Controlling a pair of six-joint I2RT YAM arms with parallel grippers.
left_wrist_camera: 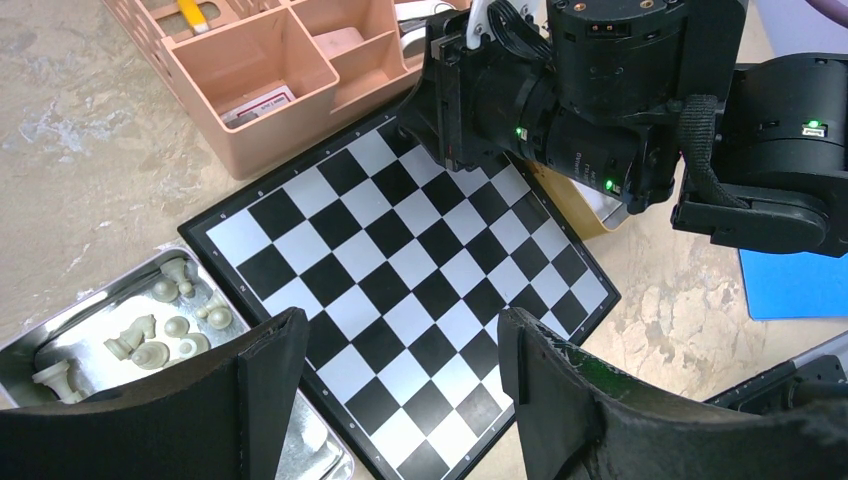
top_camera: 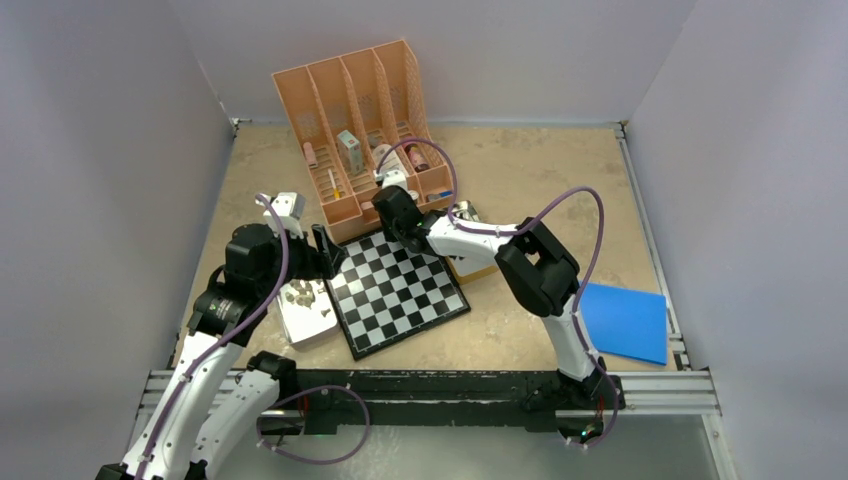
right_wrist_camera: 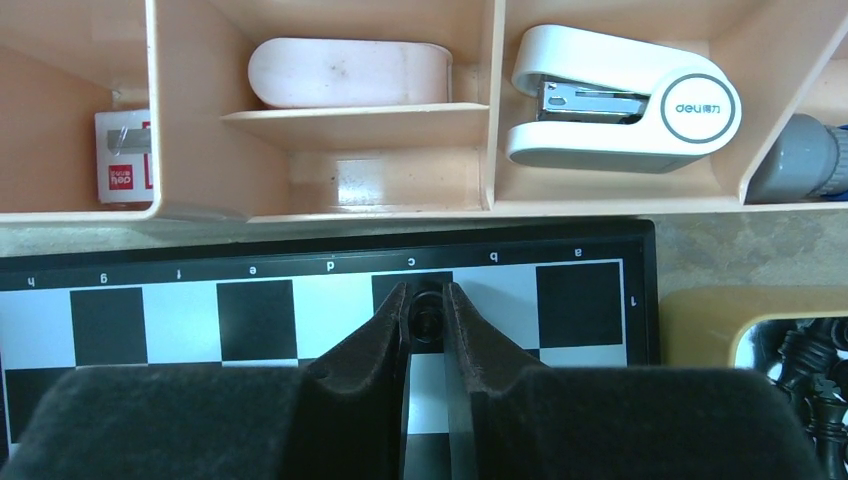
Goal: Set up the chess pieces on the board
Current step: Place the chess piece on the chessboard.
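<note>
The board (top_camera: 398, 290) lies in the middle of the table, bare of pieces apart from one. My right gripper (right_wrist_camera: 428, 300) is shut on a black chess piece (right_wrist_camera: 428, 314), over a dark square in the board's (right_wrist_camera: 180, 320) far edge row, next to the letter c. From above, that gripper (top_camera: 388, 222) sits at the board's far corner. My left gripper (left_wrist_camera: 400, 325) hangs open and holds nothing, above the board's (left_wrist_camera: 400, 260) left edge. Several beige chess pieces (left_wrist_camera: 165, 335) lie in a metal tray (left_wrist_camera: 60, 330) left of the board.
A peach desk organizer (top_camera: 360, 130) with a white stapler (right_wrist_camera: 620, 95) stands right behind the board. A yellowish tray (right_wrist_camera: 700, 320) of black pieces (right_wrist_camera: 810, 370) sits at the board's right. A blue sheet (top_camera: 625, 320) lies at the near right.
</note>
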